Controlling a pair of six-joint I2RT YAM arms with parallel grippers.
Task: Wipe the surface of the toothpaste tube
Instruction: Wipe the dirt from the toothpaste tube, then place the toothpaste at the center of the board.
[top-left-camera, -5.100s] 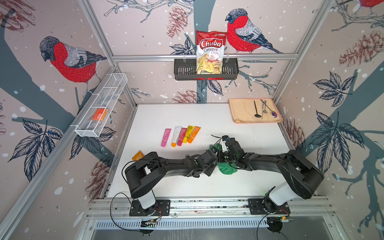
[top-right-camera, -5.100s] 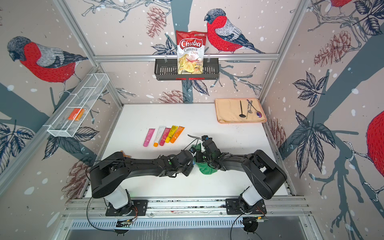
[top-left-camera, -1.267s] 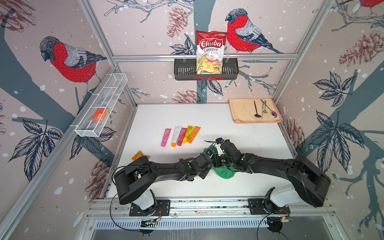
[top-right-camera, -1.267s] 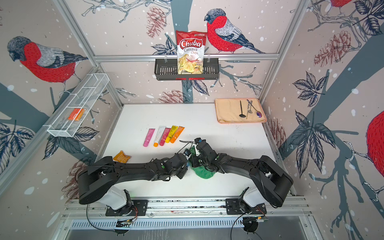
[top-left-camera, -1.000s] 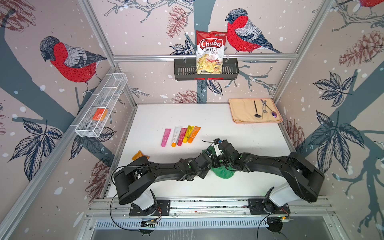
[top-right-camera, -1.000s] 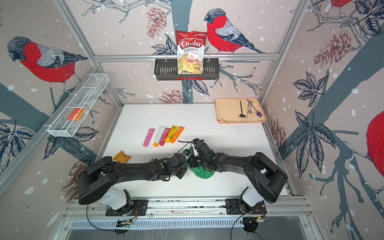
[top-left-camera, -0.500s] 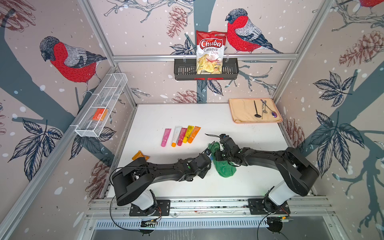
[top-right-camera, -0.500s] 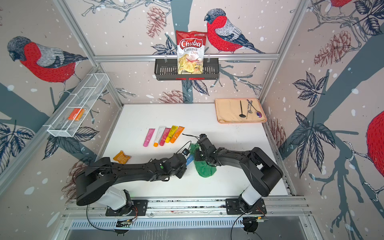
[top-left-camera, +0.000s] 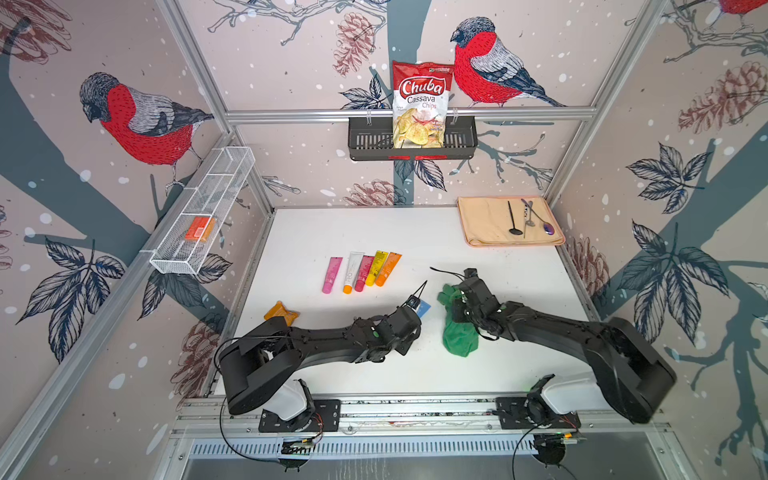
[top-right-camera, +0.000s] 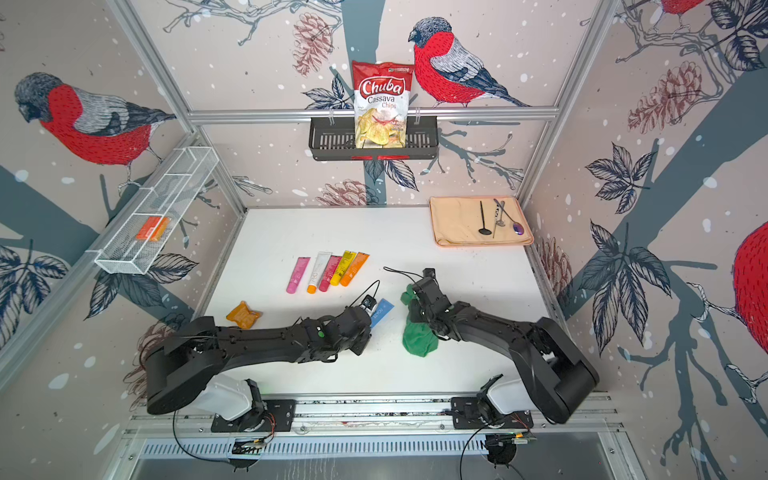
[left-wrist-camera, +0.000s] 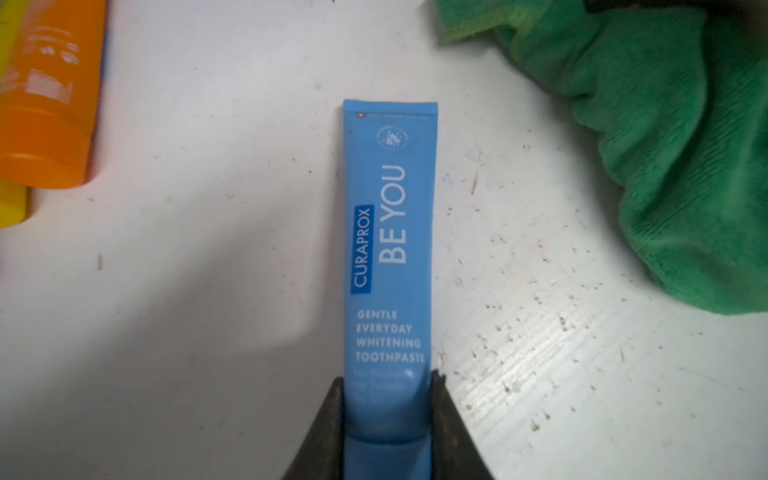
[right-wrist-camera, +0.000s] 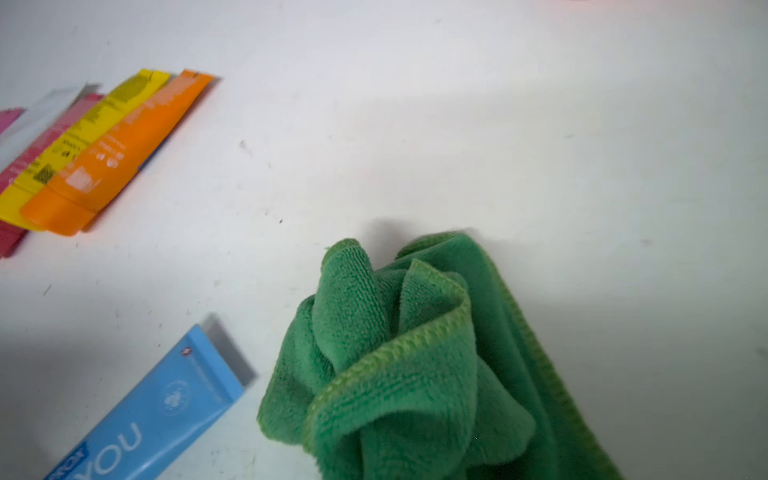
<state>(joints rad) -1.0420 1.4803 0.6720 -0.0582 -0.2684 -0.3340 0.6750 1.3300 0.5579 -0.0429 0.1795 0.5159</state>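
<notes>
The left gripper (left-wrist-camera: 388, 384) clamped the blue plastic toothpaste tube (left-wrist-camera: 388, 232) while the right gripper (top-left-camera: 457, 308) pinched a crumpled green microfibre cloth (top-left-camera: 459, 340).

Black jointed arms (top-left-camera: 332, 337), white bases (top-left-camera: 286, 401)

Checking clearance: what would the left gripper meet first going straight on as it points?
Past the blue tube the left gripper holds, the way looks free: bare table between orange tube and cloth. The cloth's edge lies closest; depth unclear.
</notes>
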